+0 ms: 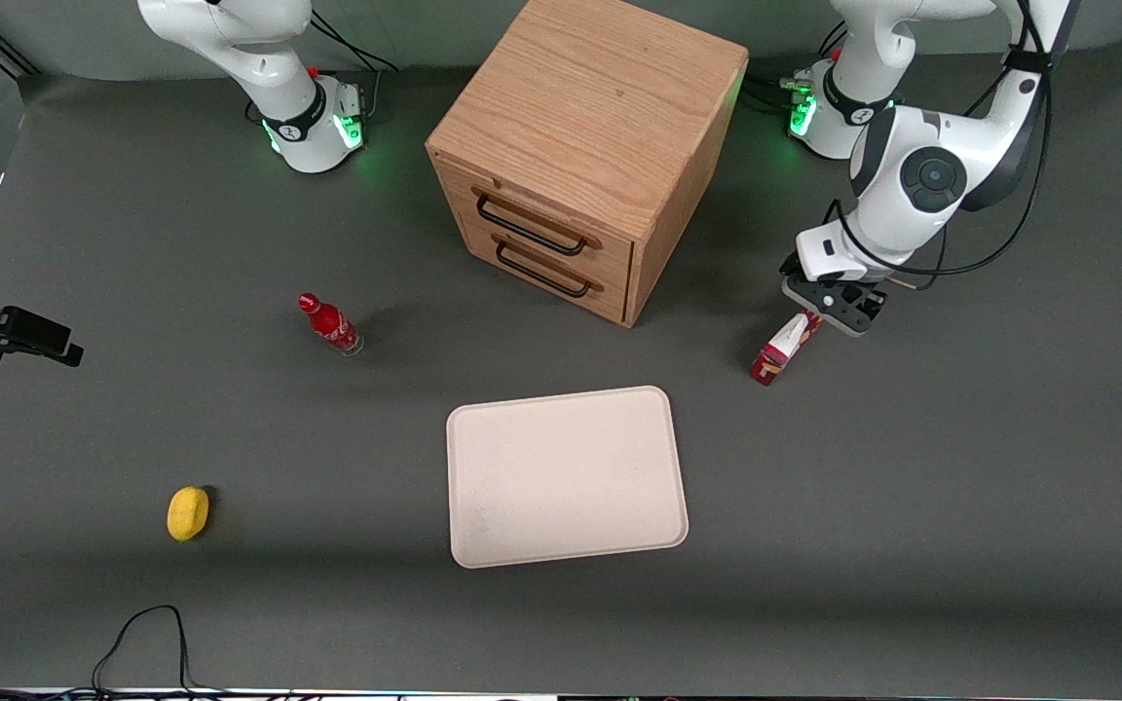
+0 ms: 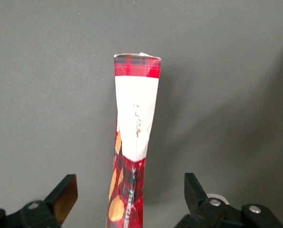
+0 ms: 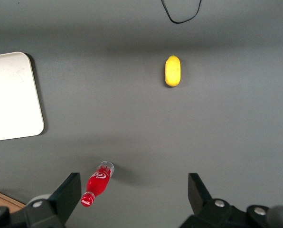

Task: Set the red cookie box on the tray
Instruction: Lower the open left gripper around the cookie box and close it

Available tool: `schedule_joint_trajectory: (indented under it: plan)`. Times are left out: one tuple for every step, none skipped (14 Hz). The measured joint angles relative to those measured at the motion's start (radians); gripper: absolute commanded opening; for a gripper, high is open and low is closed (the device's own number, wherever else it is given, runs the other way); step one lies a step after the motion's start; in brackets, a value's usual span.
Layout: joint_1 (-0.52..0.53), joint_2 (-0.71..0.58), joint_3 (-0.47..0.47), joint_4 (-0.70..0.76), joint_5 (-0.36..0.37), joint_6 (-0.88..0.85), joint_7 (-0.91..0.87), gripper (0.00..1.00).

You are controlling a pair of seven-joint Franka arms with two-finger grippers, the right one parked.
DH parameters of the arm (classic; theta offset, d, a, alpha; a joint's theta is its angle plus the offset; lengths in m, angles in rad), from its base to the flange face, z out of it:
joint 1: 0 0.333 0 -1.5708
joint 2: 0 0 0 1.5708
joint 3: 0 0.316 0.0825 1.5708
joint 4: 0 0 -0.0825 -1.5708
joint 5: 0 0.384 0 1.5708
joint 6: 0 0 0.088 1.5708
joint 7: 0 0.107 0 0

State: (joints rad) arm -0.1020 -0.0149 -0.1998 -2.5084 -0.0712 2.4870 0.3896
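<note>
The red cookie box (image 1: 785,352) lies on the grey table toward the working arm's end, beside the wooden cabinet. It is long and slim, red with a white wedge and cookie pictures (image 2: 132,156). My gripper (image 1: 836,310) hangs well above the box's end that is farther from the front camera. It is open: the box lies below the two fingers (image 2: 65,197) with no contact. The cream-beige tray (image 1: 566,474) lies flat nearer the front camera, in the middle of the table, with nothing on it.
A wooden two-drawer cabinet (image 1: 590,146) stands at the back middle. A small red bottle (image 1: 330,324) and a yellow lemon-like object (image 1: 188,512) lie toward the parked arm's end. A black cable (image 1: 147,633) loops at the front edge.
</note>
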Motion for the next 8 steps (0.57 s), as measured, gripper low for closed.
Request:
schedule_joint_trajectory:
  plan:
    - [0.000, 0.023, 0.000, 0.000, 0.005, 0.025, -0.004, 1.00]
    - [0.000, 0.047, 0.000, 0.000, 0.012, 0.045, -0.009, 1.00]
    - [0.000, 0.066, 0.000, 0.000, 0.014, 0.056, -0.010, 1.00]
    - [0.000, 0.079, 0.000, 0.001, 0.015, 0.061, -0.011, 1.00]
    - [0.000, 0.086, 0.000, 0.001, 0.016, 0.061, -0.011, 1.00]
    - [0.000, 0.089, 0.000, 0.001, 0.017, 0.061, -0.011, 0.97]
    - [0.000, 0.090, 0.000, 0.001, 0.018, 0.061, -0.012, 0.93]
    - [0.000, 0.091, 0.000, 0.001, 0.019, 0.060, -0.012, 0.83]
